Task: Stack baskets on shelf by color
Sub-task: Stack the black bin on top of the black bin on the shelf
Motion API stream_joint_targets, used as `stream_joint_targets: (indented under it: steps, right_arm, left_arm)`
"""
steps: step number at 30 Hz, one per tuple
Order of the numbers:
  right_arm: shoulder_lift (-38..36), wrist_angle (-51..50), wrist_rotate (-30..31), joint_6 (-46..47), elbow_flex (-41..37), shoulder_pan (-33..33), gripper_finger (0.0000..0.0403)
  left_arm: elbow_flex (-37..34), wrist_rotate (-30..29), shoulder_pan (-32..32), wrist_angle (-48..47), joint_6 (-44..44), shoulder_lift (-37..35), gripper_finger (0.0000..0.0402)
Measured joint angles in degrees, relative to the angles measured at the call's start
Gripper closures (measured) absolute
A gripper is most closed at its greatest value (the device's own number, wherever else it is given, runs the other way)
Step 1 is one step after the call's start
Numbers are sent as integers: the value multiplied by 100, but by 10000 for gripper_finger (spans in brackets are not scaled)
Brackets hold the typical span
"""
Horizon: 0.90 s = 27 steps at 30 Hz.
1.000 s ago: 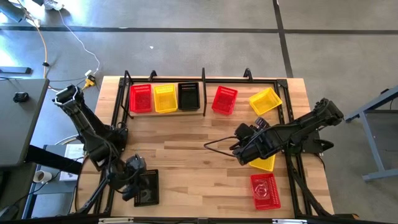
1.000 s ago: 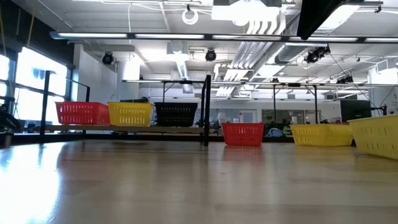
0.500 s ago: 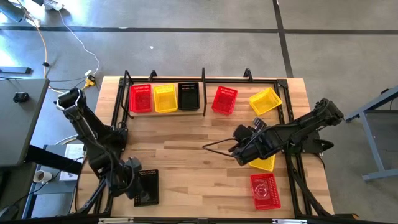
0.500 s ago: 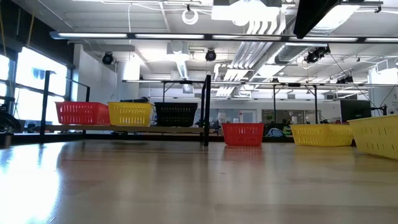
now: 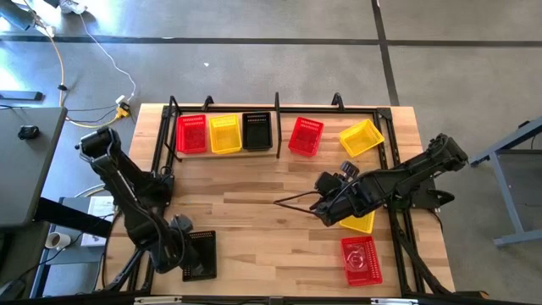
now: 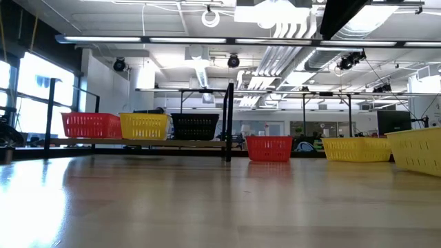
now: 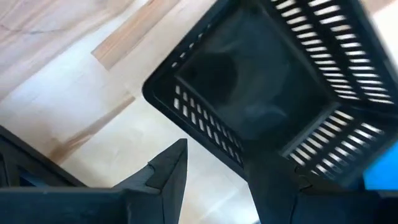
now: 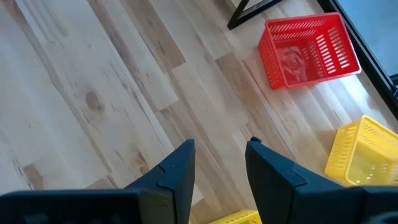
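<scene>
Left gripper (image 7: pixel 214 180) poised at the near-left corner of the tabletop (image 5: pixel 254 195), fingers apart and straddling one slotted wall of the black basket (image 5: pixel 200 254): one finger outside the rim, the other seemingly just inside. Not yet clamped, as far as the wrist view shows. Basket upright, mouth up, its long axis running roughly from the front edge toward the shelf; gripped wall on the side nearest the left arm. Clearly the nearer arm for this basket, well apart from the right arm.

Destination straight across the tabletop: the shelf (image 5: pixel 276 127) at the far edge, its left bay holding a red basket (image 5: pixel 191 134), a yellow basket (image 5: pixel 224 133) and a second black basket (image 5: pixel 257 130) side by side. Likely goal: lifting the near black one and nesting it into that far black one, just beside the central divider.

Right gripper (image 8: pixel 217 165) hovering over bare wood mid-tabletop, fingers apart, holding nothing. Near it, a yellow basket (image 5: pixel 359 222) partly under the arm, and another red basket (image 5: pixel 361 259) by the front-right corner. In the right bay, a red basket (image 5: pixel 306 136) and a tilted yellow basket (image 5: pixel 361 137).

Surface: pale slatted wood, smooth, with open space between the black basket and the shelf. Beyond, grey floor, cables at the left, and a lit workshop behind in the low view.
</scene>
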Motion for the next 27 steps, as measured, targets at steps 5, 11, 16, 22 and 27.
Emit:
stream_joint_targets:
  steps: [5, 11, 16, 22, 27]
  right_arm:
    - [0, 0, 0, 0, 0, 0, 274]
    - [0, 1, 0, 0, 0, 0, 274]
    - [0, 118, -2, -35, 0, 0, 274]
    - [86, 857, -65, -693, 0, 43, 274]
    - [251, 1694, -221, -1383, 0, 143, 274]
  left_arm:
    - [0, 2, 22, -19, -39, 368, 257]
    - [0, 22, 55, -13, 5, 579, 270]
    - [0, -173, 55, -5, -47, 561, 323]
    - [0, -540, 134, 11, -65, 560, 394]
    - [14, -864, 415, 36, 133, 494, 388]
